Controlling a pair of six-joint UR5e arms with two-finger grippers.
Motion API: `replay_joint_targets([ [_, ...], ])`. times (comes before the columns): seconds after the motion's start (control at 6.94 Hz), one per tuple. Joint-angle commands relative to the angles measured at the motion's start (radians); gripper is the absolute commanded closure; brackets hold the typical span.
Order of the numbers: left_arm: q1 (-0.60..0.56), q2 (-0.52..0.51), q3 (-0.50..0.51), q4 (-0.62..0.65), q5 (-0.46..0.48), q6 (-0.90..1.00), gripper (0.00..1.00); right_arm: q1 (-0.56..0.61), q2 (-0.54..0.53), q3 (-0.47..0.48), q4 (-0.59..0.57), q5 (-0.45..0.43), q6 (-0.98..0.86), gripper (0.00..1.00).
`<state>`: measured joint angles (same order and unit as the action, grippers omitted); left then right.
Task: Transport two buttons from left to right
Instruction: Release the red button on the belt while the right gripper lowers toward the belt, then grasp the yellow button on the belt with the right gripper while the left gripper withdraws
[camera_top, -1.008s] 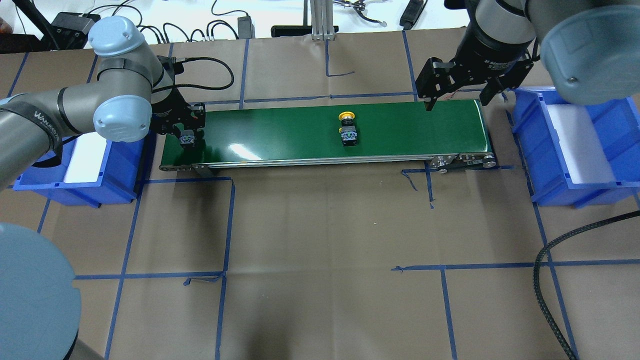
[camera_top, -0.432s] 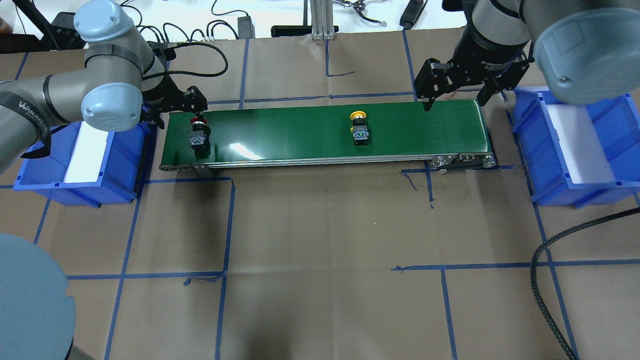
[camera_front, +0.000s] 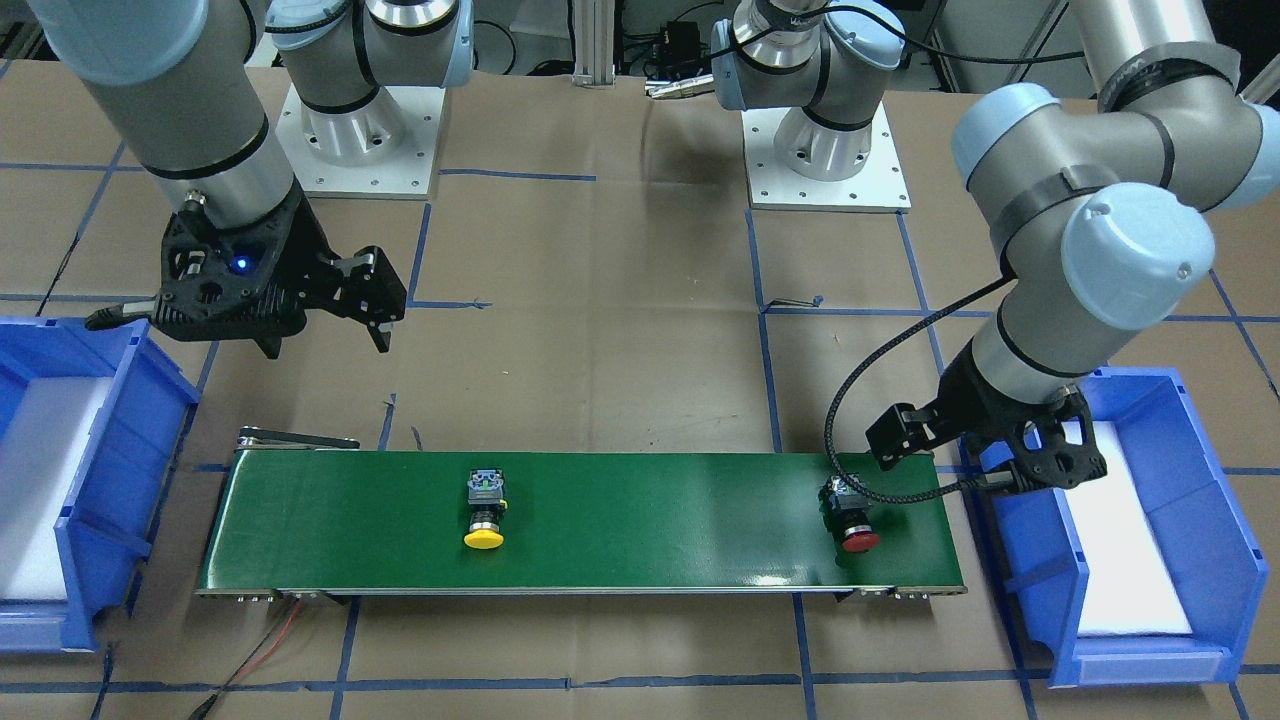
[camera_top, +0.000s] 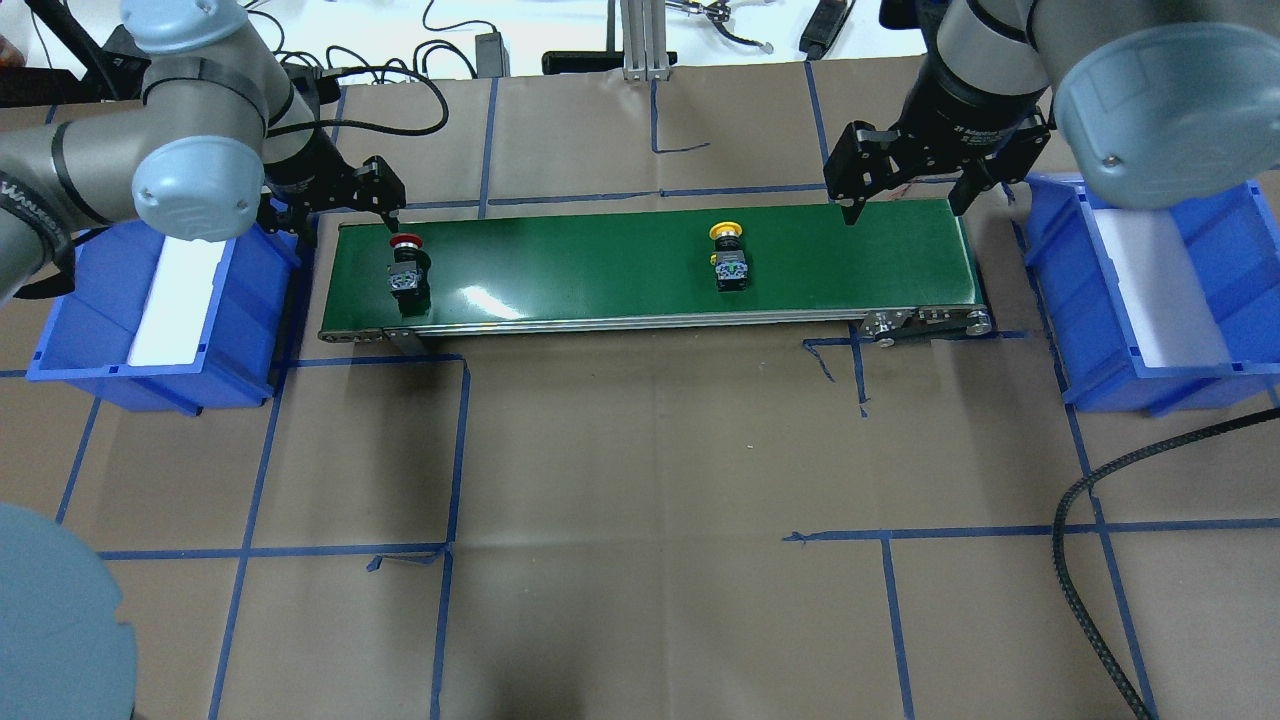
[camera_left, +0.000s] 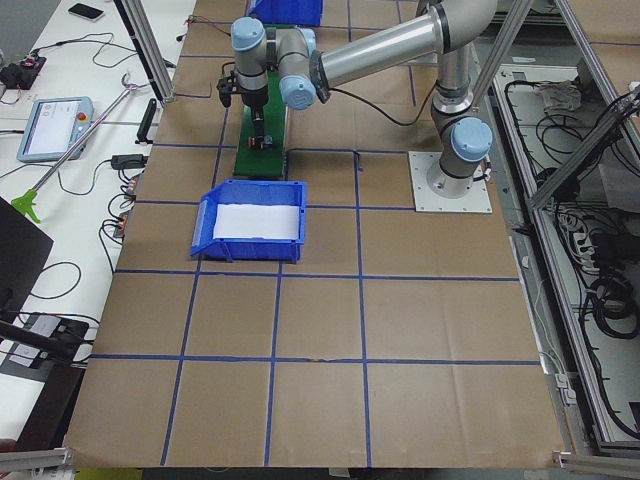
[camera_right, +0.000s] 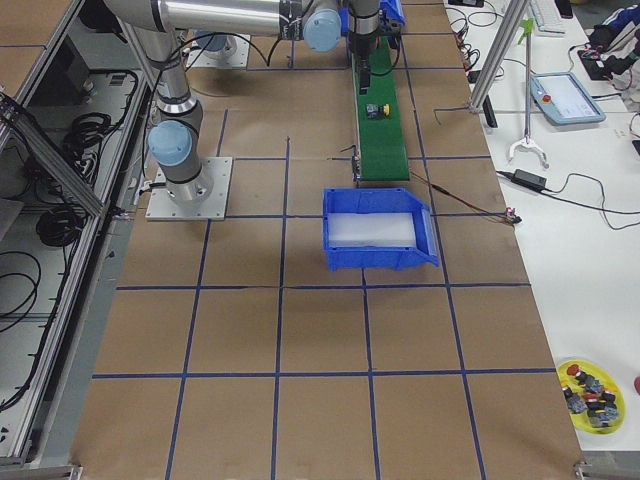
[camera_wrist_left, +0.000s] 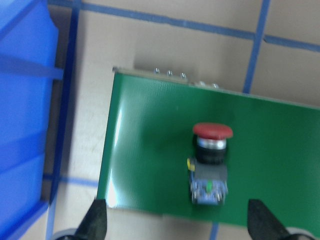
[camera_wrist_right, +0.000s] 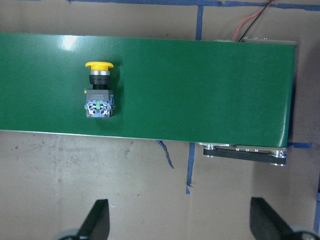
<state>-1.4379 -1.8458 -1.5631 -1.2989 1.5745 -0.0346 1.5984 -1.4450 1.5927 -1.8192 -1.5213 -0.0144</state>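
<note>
A long green conveyor belt (camera_top: 600, 260) is set across a brown paper-covered counter (camera_top: 650, 450) that is marked off with blue tape. Both task items are found on the belt. The red-capped push-button switch (camera_top: 405, 270) is laid on its side near the belt's left end, its round cap turned toward the far edge and its square grey block toward the robot. The yellow-capped push-button switch (camera_top: 730, 260) is laid the same way, somewhat right of the belt's middle and well apart from the red one. Neither switch is touched by anything but the belt.

The left arm (camera_top: 190, 190) is held over the far left corner of the belt, just beside the blue plastic bin with a white liner (camera_top: 240, 300) at that end. The left jaws are seen spread wide and empty in the left wrist view, where the red-capped switch is framed between their tips but further out. The right arm (camera_top: 980, 90) is held above the belt's far right end, next to a second blue plastic bin (camera_top: 1050, 260). The right jaws are likewise spread apart and nothing is gripped; in the right wrist view the yellow-capped switch is shown off to the left on the belt.
</note>
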Motion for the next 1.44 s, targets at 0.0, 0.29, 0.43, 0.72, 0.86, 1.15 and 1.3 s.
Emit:
replay_joint_targets([
  [0.0,-0.009,0.124,0.014,-0.219,-0.005,0.004,0.0,0.0,0.085,0.001,-0.148,0.056,0.027,0.0],
  [0.29,-0.08,0.221,0.014,-0.299,0.005,0.001,0.0,0.0,0.181,0.001,-0.263,0.059,0.063,0.0],
  [0.43,-0.084,0.229,0.015,-0.298,0.009,0.001,0.0,0.0,0.208,0.0,-0.284,0.059,0.076,0.0],
  [0.72,-0.084,0.234,0.015,-0.298,0.009,0.005,0.0,0.0,0.257,0.006,-0.284,0.07,0.076,0.0],
  [0.86,-0.084,0.234,0.015,-0.293,0.007,0.015,0.0,0.0,0.276,0.018,-0.275,0.067,0.071,0.0],
  [1.15,-0.081,0.232,0.017,-0.273,0.007,0.037,0.0,0.0,0.287,0.058,-0.276,0.069,0.076,0.0],
  [1.3,-0.079,0.232,0.018,-0.273,0.007,0.044,0.0,0.0,0.29,0.082,-0.275,0.069,0.077,0.0],
])
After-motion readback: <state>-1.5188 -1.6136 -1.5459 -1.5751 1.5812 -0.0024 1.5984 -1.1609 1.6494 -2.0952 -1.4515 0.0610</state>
